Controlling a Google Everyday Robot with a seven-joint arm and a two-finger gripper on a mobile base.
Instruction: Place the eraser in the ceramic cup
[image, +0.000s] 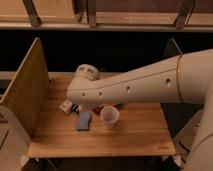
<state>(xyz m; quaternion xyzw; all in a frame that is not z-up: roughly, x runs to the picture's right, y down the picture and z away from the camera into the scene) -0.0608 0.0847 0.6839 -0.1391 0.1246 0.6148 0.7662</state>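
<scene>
The white robot arm (135, 85) is reaching in from the right, stretching low across the wooden slatted surface (130, 137). Its end effector (75, 100) is hanging over the left-centre, mostly tucked under the arm's rounded tip, so I cannot tell whether it is open or closed. The small flat black eraser (76, 108) is peeking out as a dark sliver just below that tip, lying between a white packet (65, 106) and a blue wavy-edged pad (84, 120). The plain white ceramic cup (109, 117) is standing upright near the pad's right.
</scene>
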